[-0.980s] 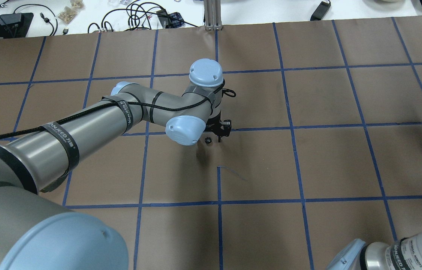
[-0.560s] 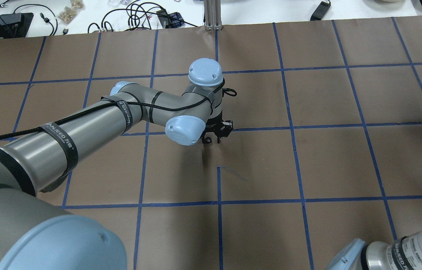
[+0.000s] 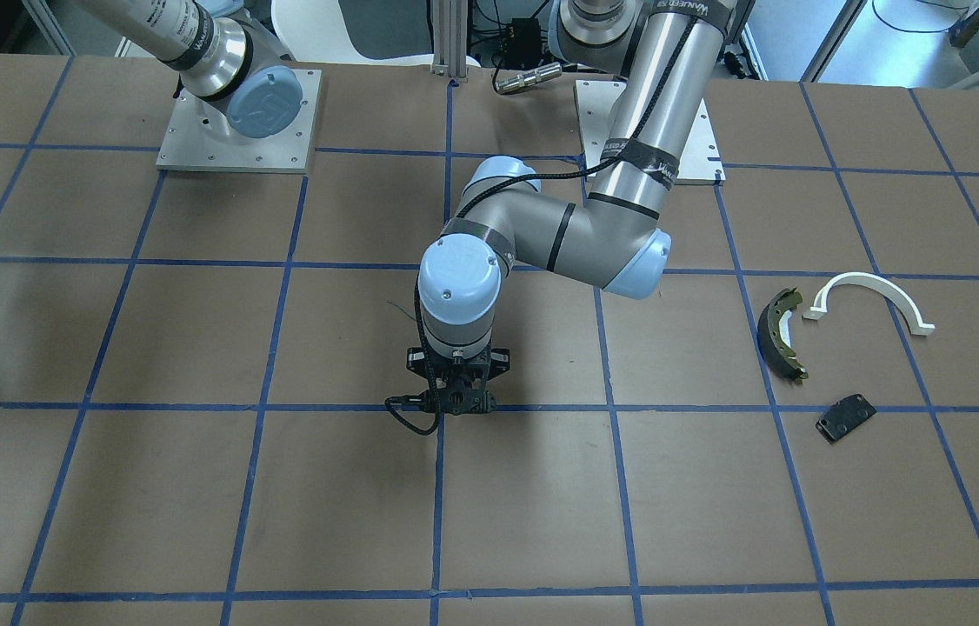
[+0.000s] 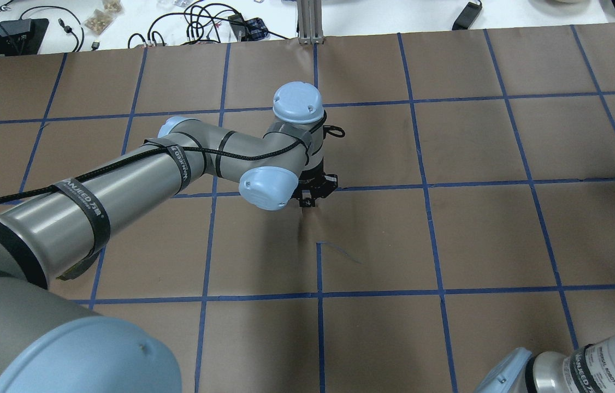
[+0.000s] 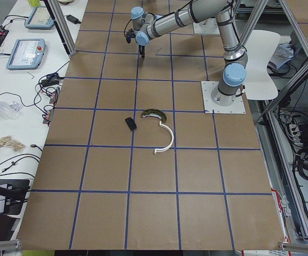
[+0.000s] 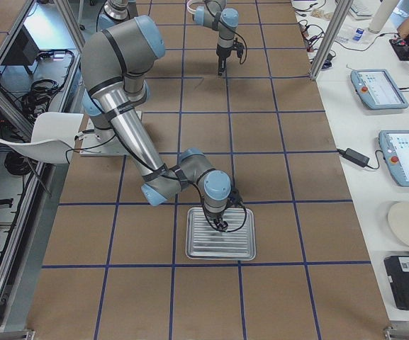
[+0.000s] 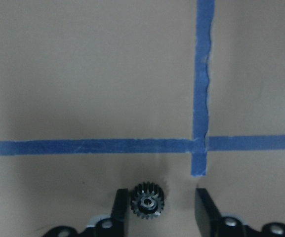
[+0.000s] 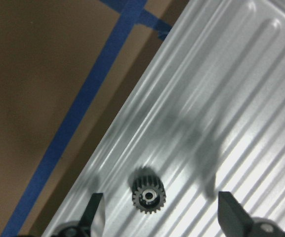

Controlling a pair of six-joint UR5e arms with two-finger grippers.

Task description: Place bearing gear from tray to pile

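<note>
On the desk [image 4: 477, 240], the tray [image 6: 208, 248] lies toward the robot's right, well apart from the pile [image 3: 783, 337] on its left. At mid-desk the left end effector [image 7: 161, 202] is closed on a bearing gear [image 7: 147, 201] lying flat; I judge it should lift straight. The right end effector [image 8: 163, 210] hangs open over a second bearing gear [image 8: 147, 196] in the tray, nearer one finger, and would want centring first.
</note>
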